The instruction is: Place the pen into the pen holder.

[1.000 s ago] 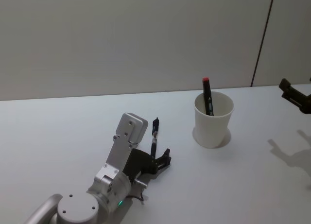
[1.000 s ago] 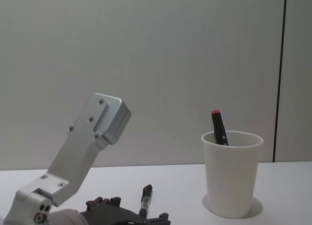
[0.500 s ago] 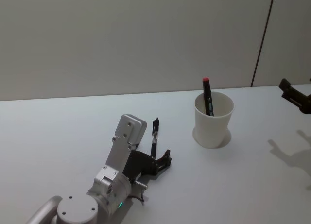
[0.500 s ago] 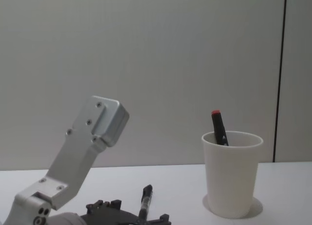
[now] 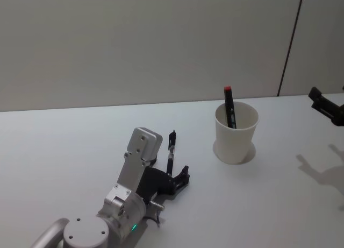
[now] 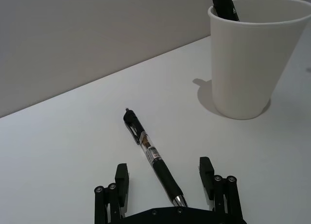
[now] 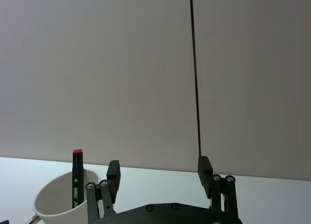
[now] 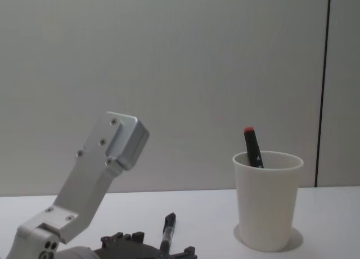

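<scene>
one open left end effector (image 6: 164, 170) straddles the pen (image 6: 148, 148): pinch its grip squarely, then lift toward the pen holder (image 6: 250, 59) at 2 o'clock; right end effector (image 5: 325, 105) idles open at 3 o'clock.

Bare table (image 5: 201, 172) separates pen (image 5: 170, 152) from pen holder (image 5: 235, 136), where a marker (image 5: 230, 109) stands.

Black pen (image 6: 153, 153) flat on table (image 5: 64, 151), pen holder (image 5: 235, 135) upright at its right.
The pen has a clear mid part w/ a label, metal tip at the near end & clip end far; it lies left of the pen holder, well apart. The pen holder is a plain white paper cup w/ rolled rim; a black marker (image 5: 230, 108) w/ red cap leans inside.
</scene>
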Controlling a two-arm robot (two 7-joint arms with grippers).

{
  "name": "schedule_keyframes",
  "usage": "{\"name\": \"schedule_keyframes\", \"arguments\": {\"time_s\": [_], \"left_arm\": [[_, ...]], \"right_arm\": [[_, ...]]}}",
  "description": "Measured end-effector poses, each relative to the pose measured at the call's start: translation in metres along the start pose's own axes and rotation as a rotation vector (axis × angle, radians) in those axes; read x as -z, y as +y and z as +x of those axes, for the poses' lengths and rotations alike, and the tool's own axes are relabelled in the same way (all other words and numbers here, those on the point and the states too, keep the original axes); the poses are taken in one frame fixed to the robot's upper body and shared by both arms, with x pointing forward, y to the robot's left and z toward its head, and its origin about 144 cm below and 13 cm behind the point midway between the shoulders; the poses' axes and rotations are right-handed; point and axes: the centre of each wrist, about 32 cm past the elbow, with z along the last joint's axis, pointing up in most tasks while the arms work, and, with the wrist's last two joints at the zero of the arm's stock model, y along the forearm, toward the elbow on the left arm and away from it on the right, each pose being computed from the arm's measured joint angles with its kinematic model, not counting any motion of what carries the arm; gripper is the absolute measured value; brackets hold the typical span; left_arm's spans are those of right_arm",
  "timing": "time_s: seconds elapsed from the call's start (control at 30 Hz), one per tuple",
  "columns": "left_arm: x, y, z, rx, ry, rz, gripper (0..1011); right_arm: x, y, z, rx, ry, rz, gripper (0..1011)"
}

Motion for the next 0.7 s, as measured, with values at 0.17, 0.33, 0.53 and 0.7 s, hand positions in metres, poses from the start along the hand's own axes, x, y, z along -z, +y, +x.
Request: {"name": "schedule_keyframes", "arguments": {"time_s": [0.17,0.33,0.53,0.7], "left_arm": [[0.0002,0.0000,-0.0002,0.001,0.001,0.000,801],[0.0004,0.0000,-0.0002,0.001,0.002,0.001,634],[0.0007,0.0000,-0.0002,0.001,0.002,0.001,451],[0.0008,0.0000,-0.0002,0.001,0.002,0.002,313]], "right_arm": [[0.0000,0.0000,0.0000,0.000,0.000,0.000,1002],[0.0000,0.0000,0.0000,0.000,0.000,0.000,1001],[0.0000,0.0000,0.0000,0.000,0.000,0.000,1001],[0.0000,0.0000,0.0000,0.000,0.000,0.000,1001]]}}
